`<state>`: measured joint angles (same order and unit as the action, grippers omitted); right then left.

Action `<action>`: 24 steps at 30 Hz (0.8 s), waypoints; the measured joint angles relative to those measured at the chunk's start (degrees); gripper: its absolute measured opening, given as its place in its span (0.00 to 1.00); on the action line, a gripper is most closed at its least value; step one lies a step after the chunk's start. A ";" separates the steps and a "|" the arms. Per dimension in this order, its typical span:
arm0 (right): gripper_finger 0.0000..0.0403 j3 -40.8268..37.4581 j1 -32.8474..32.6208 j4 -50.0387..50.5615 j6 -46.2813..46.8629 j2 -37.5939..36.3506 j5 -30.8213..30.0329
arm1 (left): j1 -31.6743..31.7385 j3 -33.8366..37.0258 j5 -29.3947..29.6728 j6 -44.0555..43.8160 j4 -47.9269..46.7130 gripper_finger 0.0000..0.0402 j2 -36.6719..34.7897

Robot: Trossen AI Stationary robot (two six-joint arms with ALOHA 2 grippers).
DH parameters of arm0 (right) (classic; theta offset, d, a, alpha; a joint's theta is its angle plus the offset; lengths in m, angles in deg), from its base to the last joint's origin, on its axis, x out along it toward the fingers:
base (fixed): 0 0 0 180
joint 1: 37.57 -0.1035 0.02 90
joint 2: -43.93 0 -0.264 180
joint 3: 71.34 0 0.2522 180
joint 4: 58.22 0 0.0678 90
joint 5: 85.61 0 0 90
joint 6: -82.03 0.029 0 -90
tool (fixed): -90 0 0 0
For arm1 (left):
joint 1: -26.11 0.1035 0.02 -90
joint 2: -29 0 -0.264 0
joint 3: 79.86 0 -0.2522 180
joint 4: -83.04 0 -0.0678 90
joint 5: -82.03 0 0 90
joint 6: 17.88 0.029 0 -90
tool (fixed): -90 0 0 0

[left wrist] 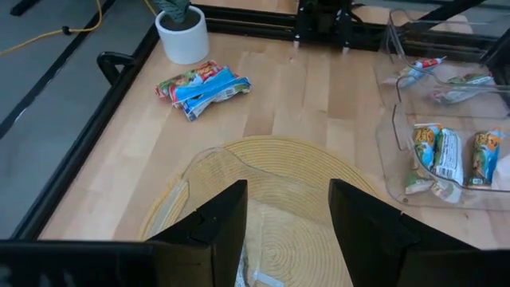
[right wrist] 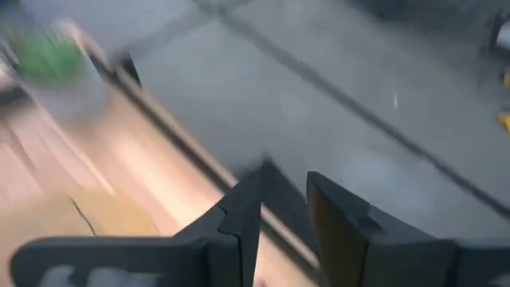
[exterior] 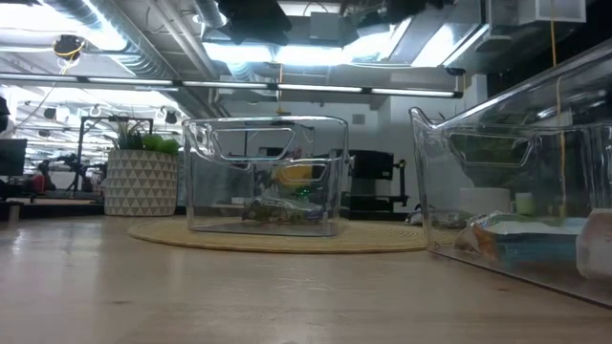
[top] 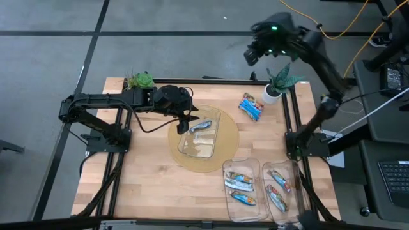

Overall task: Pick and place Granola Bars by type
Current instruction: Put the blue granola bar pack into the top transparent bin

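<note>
- Two arms stood over the wooden table (top: pixel 153 185), one at each side.
- At the far left corner sat a green plant (top: pixel 140 80) in a patterned pot.
- Just right of it, the left gripper (top: pixel 185 125) hung over the far-left edge of the clear bin (top: pixel 199 135) on the round woven mat (top: pixel 227 156). Its fingers (left wrist: pixel 219 223) were spread apart and held nothing.
- Inside that bin lay one silver-blue granola bar (top: pixel 202 125), close beside the left gripper.
- Further right, near the table's far edge, a small heap of loose granola bars (top: pixel 252 106) lay on the bare wood, beside a little white pot (top: pixel 272 93) with a green plant.
- Above that far right corner, the right gripper (top: pixel 251 53) was raised high, out past the table's far edge. Its fingers (right wrist: pixel 239 219) showed a narrow gap with nothing between them.
- At the near right stood two clear bins side by side: the left bin (top: pixel 241 167) held multicoloured bars (top: pixel 240 185), and the right bin (top: pixel 293 176) held more bars (top: pixel 278 188).
</note>
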<state>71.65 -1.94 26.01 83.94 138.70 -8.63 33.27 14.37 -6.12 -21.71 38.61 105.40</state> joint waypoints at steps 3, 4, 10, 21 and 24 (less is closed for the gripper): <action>0.26 0.00 3.52 6.70 -3.30 4.21 1.11 | 0.00 0.00 0.00 -0.08 0.01 0.42 0.00; 0.26 -0.01 4.56 9.31 -4.25 5.67 1.15 | 0.00 0.00 0.00 -0.08 0.00 0.42 0.00; 0.27 -0.04 7.94 19.08 -7.29 13.73 5.42 | 0.00 0.00 0.00 -0.08 0.00 0.42 0.00; 0.54 -4.67 8.10 19.21 -8.40 21.11 7.64 | 0.00 0.00 0.03 0.08 -1.23 0.42 0.00; 0.60 -10.81 8.37 18.74 -8.88 21.11 7.80 | 0.00 0.00 0.02 0.08 -2.65 0.42 0.00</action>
<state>60.84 6.43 44.75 75.06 159.81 -0.83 33.27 14.37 -6.10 -21.63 35.95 105.40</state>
